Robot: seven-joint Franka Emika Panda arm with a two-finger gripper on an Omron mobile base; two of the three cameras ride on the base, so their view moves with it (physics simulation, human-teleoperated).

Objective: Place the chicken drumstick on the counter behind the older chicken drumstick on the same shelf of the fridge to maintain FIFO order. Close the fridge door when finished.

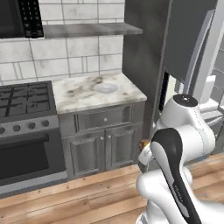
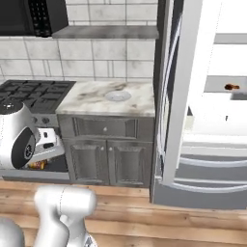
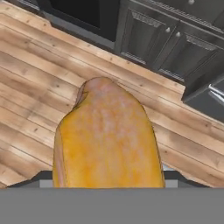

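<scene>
Golden chicken drumstick (image 3: 107,140) sits pinched in the tool (image 3: 107,186), above the wooden floor (image 3: 30,87).

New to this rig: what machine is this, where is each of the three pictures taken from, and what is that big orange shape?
It is a white robot arm on a driving base in a rendered kitchen. Two pictures come from cameras on the base, behind the arm to its left and right. The third comes from a camera on the hand, looking along the tool.

The orange shape is the chicken drumstick, seen very close because the tool appears to hold it above the wooden floor. The tool's tips are hidden behind it.

On the marbled counter lies a white plate, beside the stove. The fridge stands open, and the older drumstick lies on a white shelf inside.
</scene>
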